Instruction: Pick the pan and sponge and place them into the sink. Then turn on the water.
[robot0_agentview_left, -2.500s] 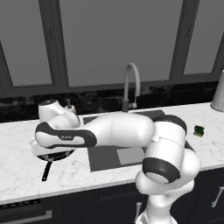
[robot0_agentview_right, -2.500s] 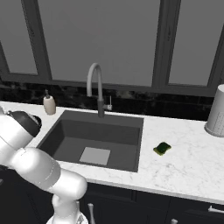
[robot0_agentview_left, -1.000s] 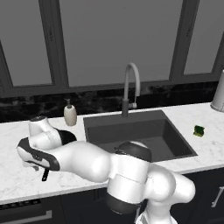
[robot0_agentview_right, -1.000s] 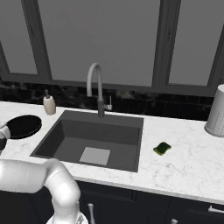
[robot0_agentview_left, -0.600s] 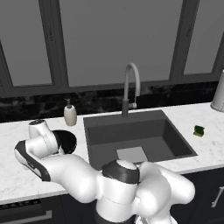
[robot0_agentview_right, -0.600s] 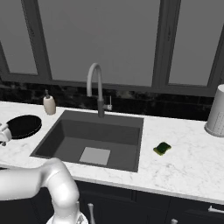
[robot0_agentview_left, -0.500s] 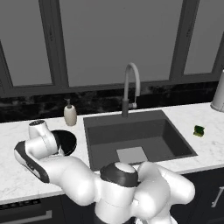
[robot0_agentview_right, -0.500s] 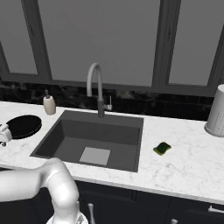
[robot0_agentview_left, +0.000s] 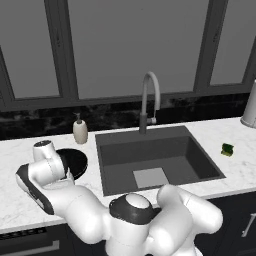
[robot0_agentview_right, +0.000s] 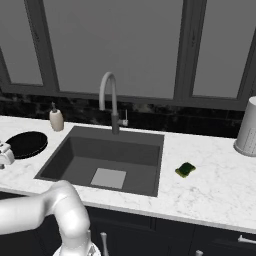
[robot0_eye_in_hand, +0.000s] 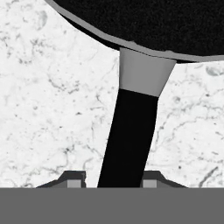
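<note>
- Black pan handle (robot0_eye_in_hand: 129, 135) runs up between the claw (robot0_eye_in_hand: 113, 178) fingertips (robot0_eye_in_hand: 73, 178), which sit just beside it on either side; whether they already pinch it I cannot tell
- Pan (robot0_agentview_left: 75, 162) lies on the marble counter (robot0_agentview_right: 210, 185) left of the sink (robot0_agentview_right: 115, 155)
- Step in hand: gripping the pan; next, a firm clamp, then lift
- Sponge (robot0_agentview_right: 185, 169) waits right of the sink

The sink (robot0_agentview_left: 155, 160) and faucet (robot0_agentview_right: 111, 100) are seen from the front by both base views, left and right, looking forward-down; the pan (robot0_eye_in_hand: 144, 22) handle is viewed close-up by the hand camera.
</note>
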